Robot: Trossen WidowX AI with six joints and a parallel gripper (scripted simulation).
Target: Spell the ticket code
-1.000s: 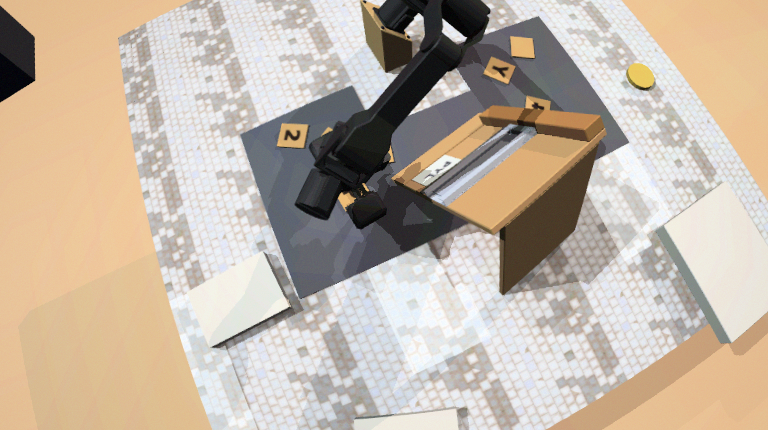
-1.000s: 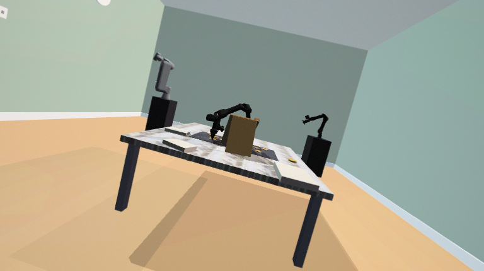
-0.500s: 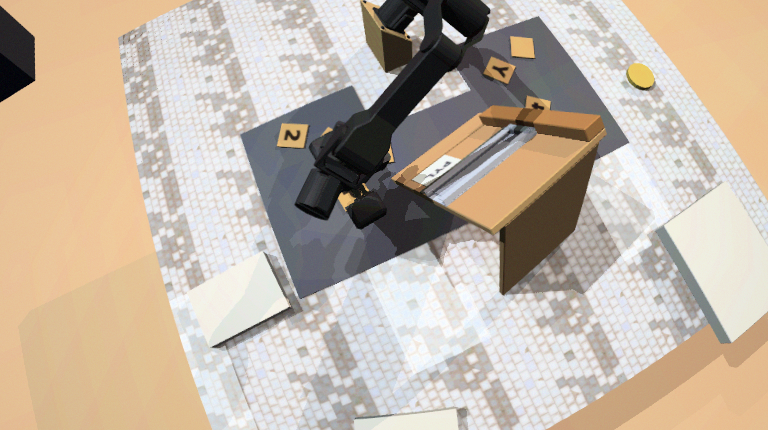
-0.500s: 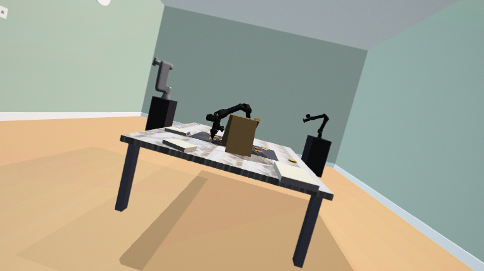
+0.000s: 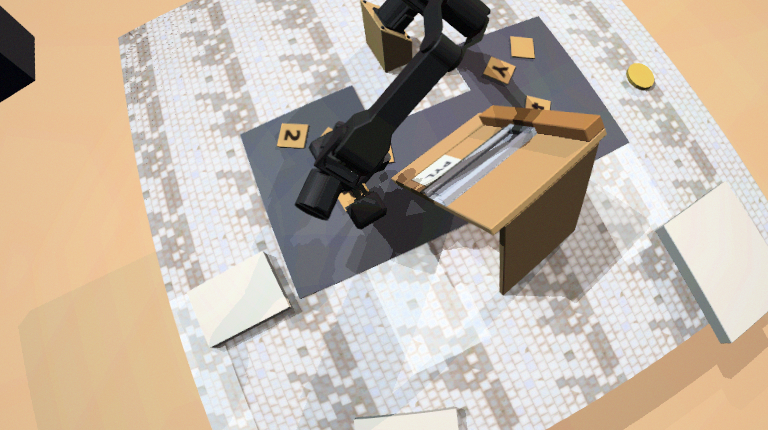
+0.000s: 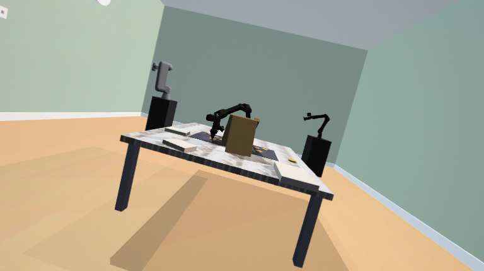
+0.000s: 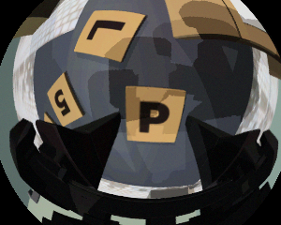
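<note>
My gripper [image 6: 213,137] [image 7: 154,118] is open, its fingers either side of the P tile [image 7: 134,133], low over the mat and not gripping it. The L tile [image 7: 128,38] lies up and left of it in the wrist view, the 5 tile [image 7: 74,109] farther left. The Y tile [image 5: 491,77] lies on the far side of the mat, near the 4 tile [image 5: 530,100] and a blank tile [image 5: 521,47]. The 2 tile [image 5: 283,140] lies at the left. The ticket [image 5: 424,177] on the sloped board [image 5: 509,176] appears to read PYL. No tile shows in its clear rail [image 5: 491,160].
The raised board stands on a brown panel [image 5: 543,221] [image 6: 241,136], right of the gripper. Pale blocks [image 5: 240,295] [image 5: 722,255] [image 6: 178,145] and a yellow disc [image 5: 640,75] [image 6: 292,160] are on the counter. A dark grey mat [image 5: 283,244] lies under the tiles.
</note>
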